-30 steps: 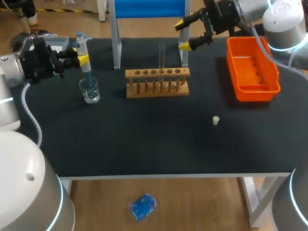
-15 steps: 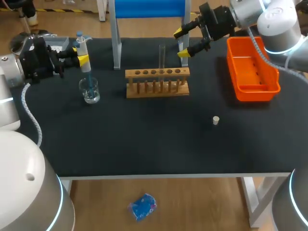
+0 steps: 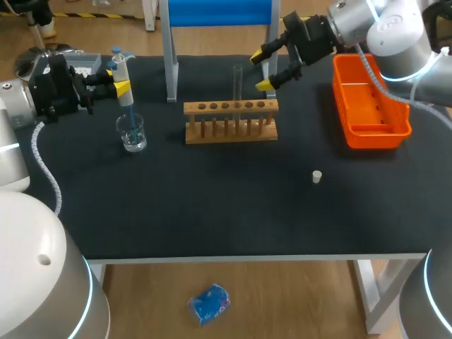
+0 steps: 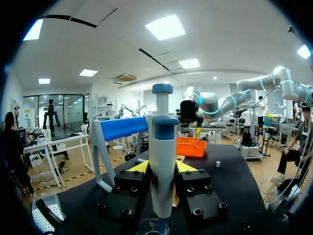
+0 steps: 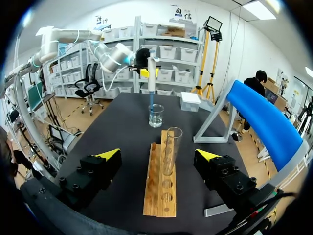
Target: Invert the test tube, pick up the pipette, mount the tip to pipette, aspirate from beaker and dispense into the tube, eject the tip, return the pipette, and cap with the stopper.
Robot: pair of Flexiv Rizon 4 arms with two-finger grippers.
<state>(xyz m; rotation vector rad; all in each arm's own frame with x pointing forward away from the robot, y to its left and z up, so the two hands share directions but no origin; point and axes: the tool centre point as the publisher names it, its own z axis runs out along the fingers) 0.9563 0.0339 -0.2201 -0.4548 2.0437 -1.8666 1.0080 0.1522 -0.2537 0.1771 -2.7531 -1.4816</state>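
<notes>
My left gripper (image 3: 116, 81) is shut on the white-and-blue pipette (image 3: 123, 85), held upright over the glass beaker (image 3: 132, 133); its blue tip reaches down into the beaker. In the left wrist view the pipette (image 4: 163, 161) stands clamped between the yellow-tipped fingers (image 4: 139, 167), with the beaker rim (image 4: 154, 227) under them. A clear test tube (image 3: 238, 83) stands upright in the wooden rack (image 3: 231, 120). My right gripper (image 3: 265, 69) hangs open just right of the tube. In its own view the test tube (image 5: 171, 152) rises ahead of the spread fingers, untouched. The white stopper (image 3: 317, 176) lies on the mat.
An orange bin (image 3: 369, 99) sits at the right, behind the right arm. A blue-topped stand (image 3: 219, 14) rises behind the rack. A tip box (image 3: 85, 65) sits at the far left rear. Open mat stretches in front of the rack.
My right gripper has moved left and a little nearer, closing in on the test tube, still open. The left arm and pipette have stayed put.
</notes>
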